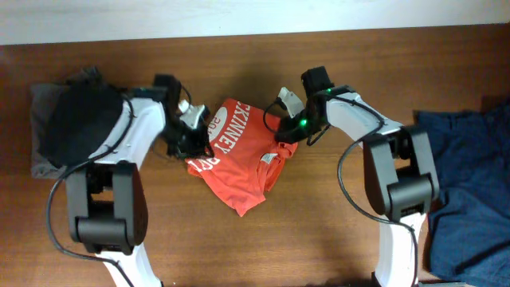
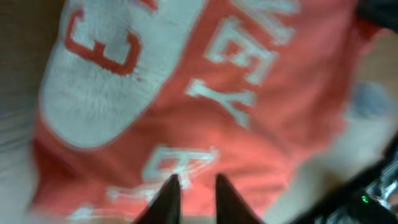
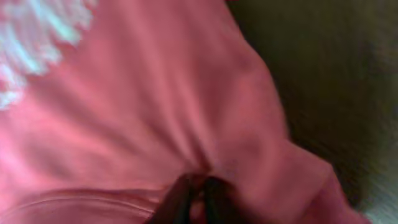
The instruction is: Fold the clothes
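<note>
Orange-red T-shirt [image 1: 239,171], overhead: crumpled mid-table [image 1: 303,239], between left gripper [image 1: 191,147] and right gripper [image 1: 280,135]; black garment [image 1: 76,119] far left, navy garment [image 1: 470,183] far right.
Left wrist: left gripper [image 2: 193,186] nearly closed, above lettered T-shirt [image 2: 280,124].
Right wrist: right gripper [image 3: 198,190] closed on 1 T-shirt [image 3: 155,112] fold.

Visible are 1 orange-red T-shirt [image 1: 235,163], 1 navy garment [image 1: 470,191], 1 black-and-grey pile [image 1: 76,119], 1 left gripper [image 2: 194,190], 1 right gripper [image 3: 198,190].
</note>
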Robot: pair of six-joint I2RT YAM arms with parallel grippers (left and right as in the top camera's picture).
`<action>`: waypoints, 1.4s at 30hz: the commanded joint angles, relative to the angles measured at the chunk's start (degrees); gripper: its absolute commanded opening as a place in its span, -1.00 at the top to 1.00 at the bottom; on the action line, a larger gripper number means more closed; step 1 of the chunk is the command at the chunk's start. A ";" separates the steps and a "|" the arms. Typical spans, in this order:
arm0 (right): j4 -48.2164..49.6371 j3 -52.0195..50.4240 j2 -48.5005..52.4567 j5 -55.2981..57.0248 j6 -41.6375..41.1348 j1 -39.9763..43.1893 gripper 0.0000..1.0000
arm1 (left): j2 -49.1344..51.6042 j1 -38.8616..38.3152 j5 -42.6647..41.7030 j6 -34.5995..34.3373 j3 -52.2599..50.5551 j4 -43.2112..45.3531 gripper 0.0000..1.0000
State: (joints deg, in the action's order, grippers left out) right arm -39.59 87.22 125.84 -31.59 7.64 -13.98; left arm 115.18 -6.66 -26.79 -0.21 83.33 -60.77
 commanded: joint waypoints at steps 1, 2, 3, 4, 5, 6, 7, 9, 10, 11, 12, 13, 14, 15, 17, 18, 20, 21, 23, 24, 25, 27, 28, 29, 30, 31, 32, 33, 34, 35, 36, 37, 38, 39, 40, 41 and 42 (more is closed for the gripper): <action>-3.91 0.70 2.19 8.31 -8.68 -0.26 0.83 | -0.11 0.00 0.70 -3.41 -8.33 5.75 0.81; -4.94 0.48 2.25 8.28 -8.85 -0.26 0.85 | -0.11 0.00 0.74 -3.48 -9.68 7.58 0.82; -7.30 0.11 2.25 8.35 -9.75 -0.46 0.87 | -0.11 0.00 1.16 -3.48 -12.28 12.22 0.83; -8.55 0.11 2.25 8.31 -10.23 -0.59 0.87 | -0.11 0.00 1.16 -3.48 -13.25 14.58 0.84; -9.97 0.11 2.25 8.33 -11.08 -0.70 0.87 | -0.11 0.02 1.16 -3.48 -14.23 17.57 0.85; -13.35 0.11 2.25 8.39 -12.59 -0.96 0.88 | -0.11 0.04 1.18 -3.48 -15.19 23.69 0.87; -15.50 0.11 2.25 8.66 -14.53 -1.07 0.91 | -0.11 0.04 1.09 -3.52 -15.19 26.82 0.88; -19.28 0.11 2.25 9.35 -18.34 -1.07 0.92 | -0.11 0.04 0.98 -5.05 -15.10 32.70 0.88; -20.50 0.11 2.25 9.44 -18.51 -1.07 0.92 | -0.11 0.04 0.26 -6.32 -14.97 35.12 0.88; -21.29 0.11 2.21 9.64 -18.49 -1.05 0.91 | -0.11 0.04 -1.62 -7.26 -14.88 37.73 0.88; -21.46 0.11 2.01 9.88 -18.43 -1.05 0.91 | -0.13 0.04 -4.31 -7.78 -14.67 39.78 0.88; -21.46 0.11 1.73 10.40 -18.43 -0.98 0.91 | -0.13 0.04 -6.45 -7.98 -13.94 40.17 0.88; -21.46 0.11 1.01 11.23 -17.38 -0.94 0.90 | -0.13 0.04 -7.91 -7.96 -13.07 39.52 0.85; -21.46 0.11 0.17 11.54 -16.02 -0.94 0.89 | -0.28 0.07 -8.52 -7.93 -11.91 37.81 0.71; -21.53 0.11 -2.47 11.54 -12.61 -0.96 0.88 | -1.11 0.26 -8.37 -7.87 -9.62 32.48 0.38; -21.57 0.11 -4.28 11.54 -10.95 -1.01 0.83 | -1.86 0.83 -8.37 -7.87 -8.35 29.05 0.31; -21.90 0.11 -7.48 11.76 -9.62 -1.01 0.82 | -3.08 2.05 -8.37 -7.87 -6.56 23.89 0.17; -21.97 0.11 -9.22 11.85 -9.05 -1.01 0.81 | -3.74 2.86 -8.37 -7.87 -5.77 21.38 0.11; -21.49 0.11 -11.41 12.57 -8.90 -1.01 0.83 | -5.55 5.31 -8.35 -7.87 -4.87 17.40 0.06; -20.33 0.11 -12.02 12.83 -8.90 -1.01 0.84 | -6.60 7.13 -7.89 -7.87 -4.87 15.37 -0.04; -19.63 0.11 -12.02 12.81 -8.90 -1.01 0.83 | -6.88 8.00 -7.74 -7.87 -4.87 14.45 -0.12; -16.61 -0.04 -11.52 12.76 -8.20 -1.05 0.84 | -6.86 9.81 -6.82 -7.89 -4.94 11.78 -0.43; -14.84 -0.22 -11.19 12.81 -7.98 -1.20 0.84 | -6.62 10.23 -6.01 -7.89 -5.18 10.97 -0.49; -12.98 -0.61 -10.86 12.79 -7.82 -1.40 0.84 | -6.54 10.47 -5.07 -7.89 -5.88 10.38 -0.65; -11.58 -1.03 -10.60 12.79 -7.85 -1.46 0.84 | -6.45 10.47 -4.87 -7.91 -6.56 10.49 -0.69; -9.44 -1.81 -10.16 12.79 -7.87 -1.70 0.84 | -6.45 10.29 -5.31 -7.96 -7.82 11.06 -0.74; -8.41 -2.32 -9.90 12.81 -7.87 -1.77 0.83 | -6.43 10.05 -5.64 -8.00 -8.66 11.43 -0.84; -6.75 -3.23 -9.05 12.81 -7.89 -1.86 0.83 | -6.43 9.40 -5.92 -8.17 -10.08 12.15 -0.88; -6.34 -3.52 -8.41 12.81 -7.91 -1.86 0.84 | -6.43 9.09 -6.12 -8.20 -10.69 12.57 -0.90; -6.14 -3.67 -7.61 12.79 -7.93 -1.86 0.83 | -6.43 8.52 -6.47 -8.85 -11.76 13.64 -0.89; -6.21 -3.74 -6.69 12.79 -8.11 -1.86 0.83 | -6.43 7.98 -6.47 -10.54 -12.83 15.02 -0.90; -6.36 -3.76 -5.95 12.79 -8.11 -1.81 0.83 | -6.43 7.37 -6.45 -12.76 -13.99 16.83 -0.94; -6.47 -3.76 -5.20 12.81 -8.09 -1.81 0.83 | -6.43 6.91 -6.45 -14.36 -14.93 18.43 -0.97; -6.54 -3.76 -4.22 12.79 -8.09 -1.81 0.83 | -6.43 6.29 -6.43 -16.55 -16.15 20.63 -0.99; -6.67 -3.76 -2.97 12.57 -8.09 -1.81 0.83 | -6.40 5.42 -6.45 -20.06 -17.97 23.58 -0.98; -6.84 -3.76 -2.51 12.68 -8.04 -1.81 0.83 | -6.38 4.96 -6.49 -21.97 -18.88 25.05 -0.98; -7.50 -3.76 -1.95 13.70 -8.02 -1.79 0.83 | -6.38 4.35 -6.47 -23.93 -20.02 26.82 -0.98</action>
State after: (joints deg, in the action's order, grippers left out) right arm -46.19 84.27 121.54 -19.79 -0.97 -15.11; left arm 109.54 -0.71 -32.71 -15.25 66.76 -36.77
